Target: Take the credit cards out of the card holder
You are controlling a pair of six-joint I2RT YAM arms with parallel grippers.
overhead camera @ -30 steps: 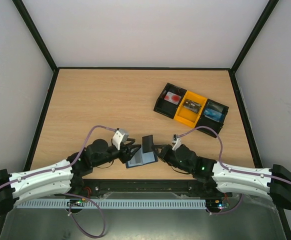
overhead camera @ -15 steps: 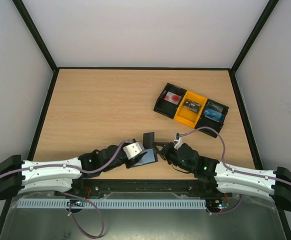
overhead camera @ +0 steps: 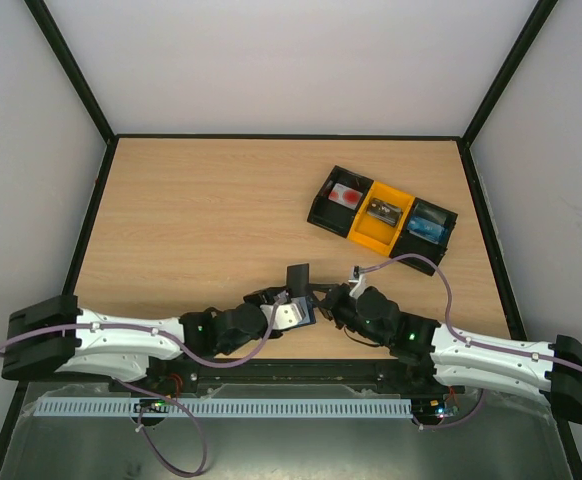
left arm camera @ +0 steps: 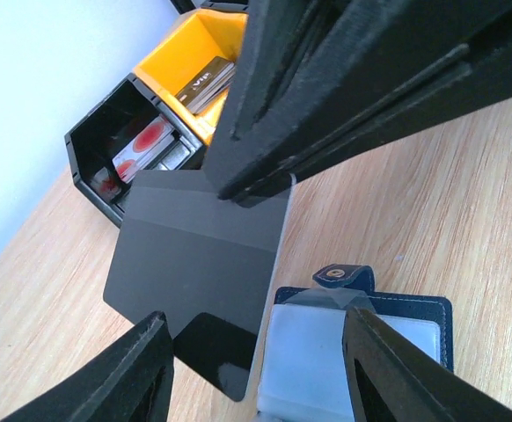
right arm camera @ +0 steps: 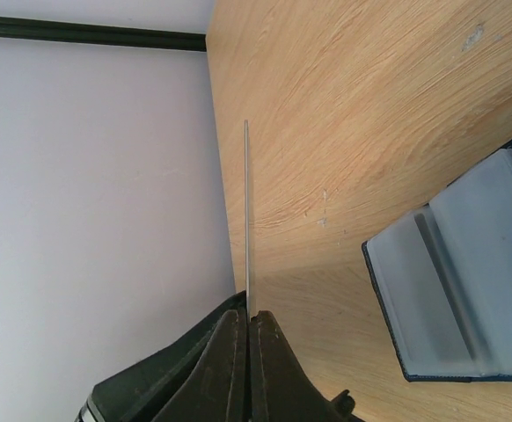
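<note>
Pale wooden desk [overhead camera: 221, 220] inside white walls; black card [left arm camera: 194, 264] is gripped just beside the open card holder [left arm camera: 362, 352]
The black card is pinched at one edge by the right pincer [right arm camera: 246, 318], jaws closed flat on it, and is seen edge-on in the right wrist view; whether its lower corner touches the holder cannot be told. The card holder is laid open at the near middle of the desk, pale blue-grey pockets up. The left pincer [left arm camera: 254, 321] is spread wide over the holder, nothing gripped. The pinkish-white card [overhead camera: 344, 196] with a red spot is seen in the left black compartment of the tray [overhead camera: 323, 210], well apart at the far right
</note>
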